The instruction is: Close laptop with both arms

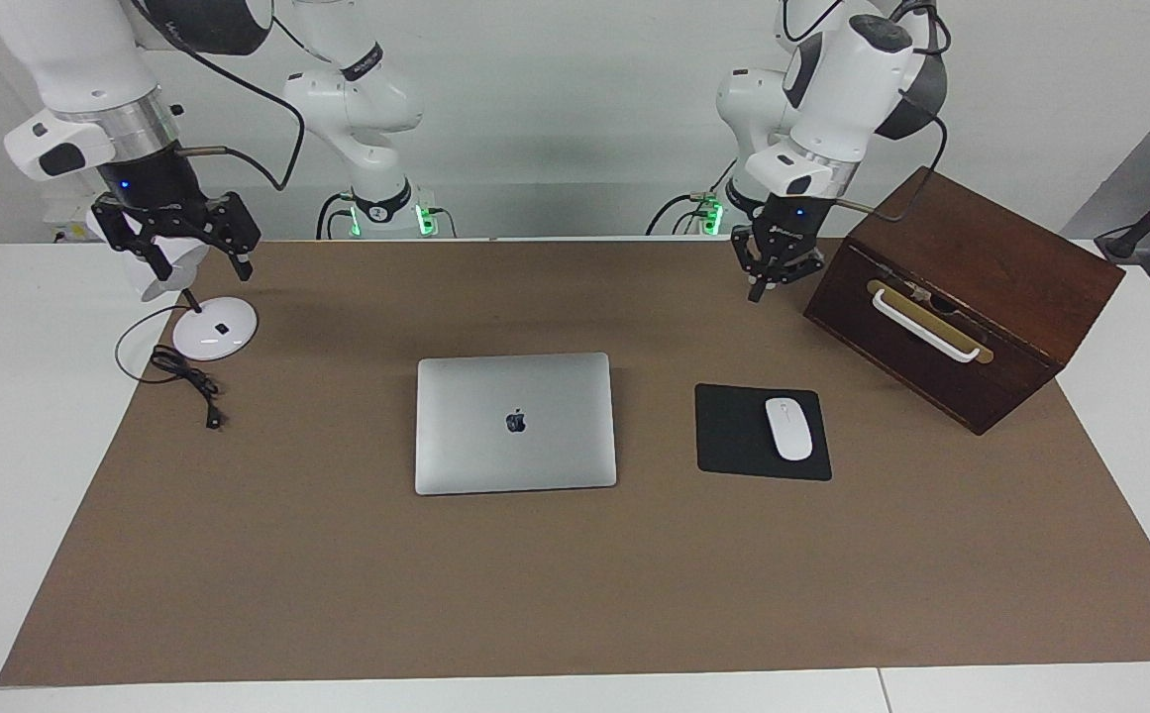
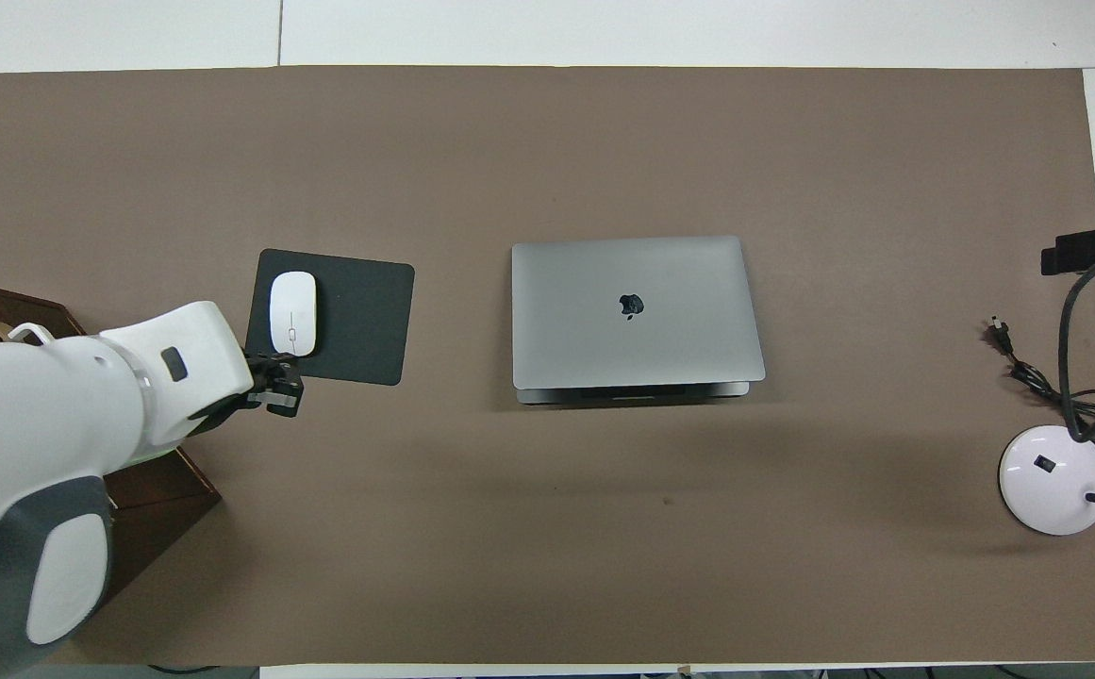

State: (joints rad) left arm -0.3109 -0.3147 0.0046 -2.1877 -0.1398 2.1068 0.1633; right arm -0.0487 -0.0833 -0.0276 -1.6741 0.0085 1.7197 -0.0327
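The silver-grey laptop (image 1: 515,423) (image 2: 637,311) lies in the middle of the brown mat with its lid down flat and the dark logo showing. My left gripper (image 1: 759,289) (image 2: 275,392) hangs shut in the air beside the wooden box, over the mat between the box and the mouse pad, well clear of the laptop. My right gripper (image 1: 196,265) is open and holds nothing. It hangs over the white lamp base at the right arm's end of the table. Neither gripper touches the laptop.
A dark wooden box (image 1: 961,297) with a white handle stands at the left arm's end. A black mouse pad (image 1: 733,436) with a white mouse (image 1: 789,428) lies beside the laptop. A white lamp base (image 1: 215,332) and its black cable (image 1: 183,376) sit at the right arm's end.
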